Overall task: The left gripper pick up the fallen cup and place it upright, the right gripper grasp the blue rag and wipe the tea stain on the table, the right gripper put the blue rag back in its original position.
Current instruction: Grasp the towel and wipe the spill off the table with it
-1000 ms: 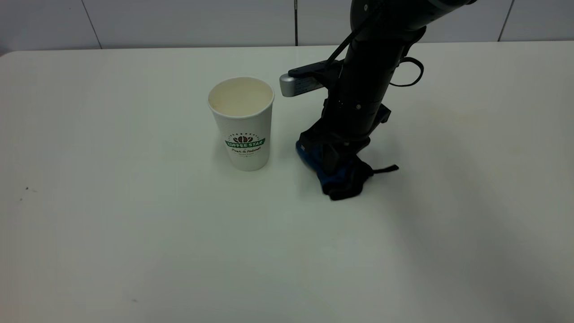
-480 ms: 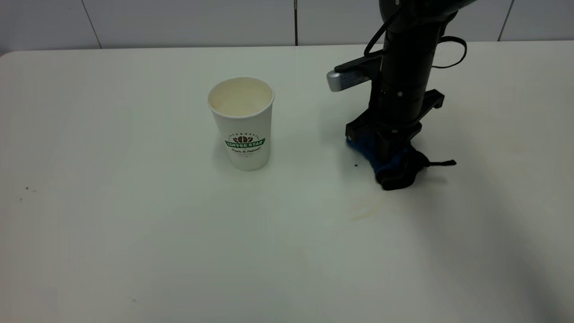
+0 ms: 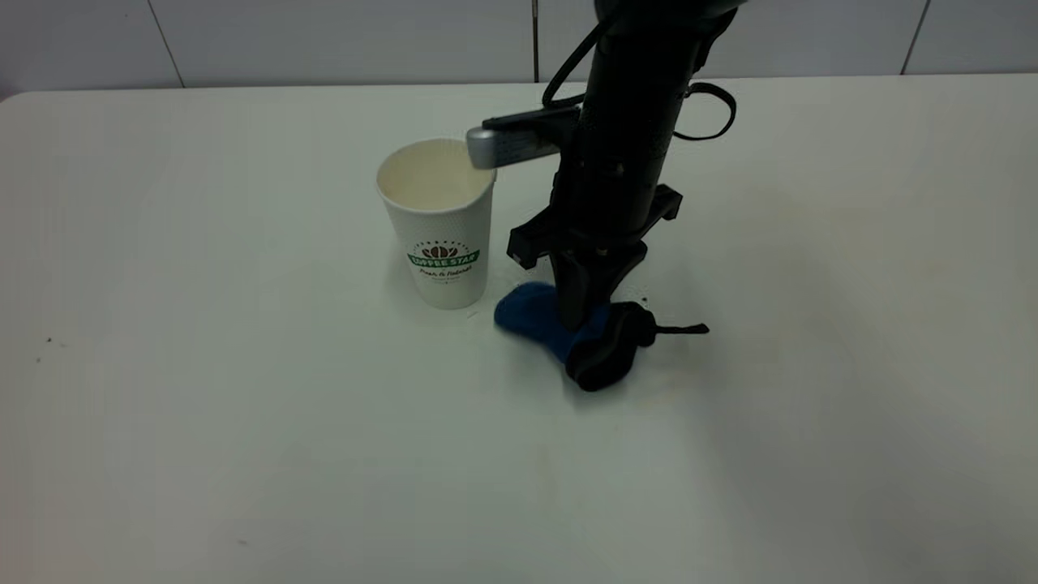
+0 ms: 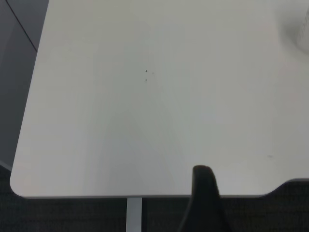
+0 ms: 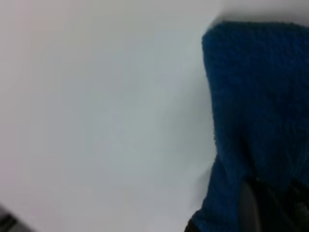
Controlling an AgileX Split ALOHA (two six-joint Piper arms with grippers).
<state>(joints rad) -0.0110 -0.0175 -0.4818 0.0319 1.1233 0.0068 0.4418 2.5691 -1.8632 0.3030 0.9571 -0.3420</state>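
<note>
Centre of the exterior frame: right gripper [image 3: 580, 312] points straight down, fingers clamped on the blue rag [image 3: 559, 328], pressing it to the table [image 3: 243, 422].
Rag spot: just right of the cup's base, slightly lower in frame; close but not clearly touching; black loop strap trails right.
Step in hand: wiping, judged from rag flat on the tabletop.
Tea stain: not visible now; probably under or beside the rag, cannot tell.
Doing it well: keep downward pressure even, keep strokes short and away from the cup, since the arm's grey bar overlaps the rim in this view and a sideways brush could tip it.
Right wrist view: blue rag [image 5: 256, 121] fills the frame's right side, bare table beside it.
Cup [image 3: 438, 223]: upright, centre-left of frame, logo facing camera.
Cup contents: cream inside, looks empty.
Left gripper: parked over the table's corner in its wrist view; one dark finger [image 4: 205, 198] shows, grip state cannot be told.
</note>
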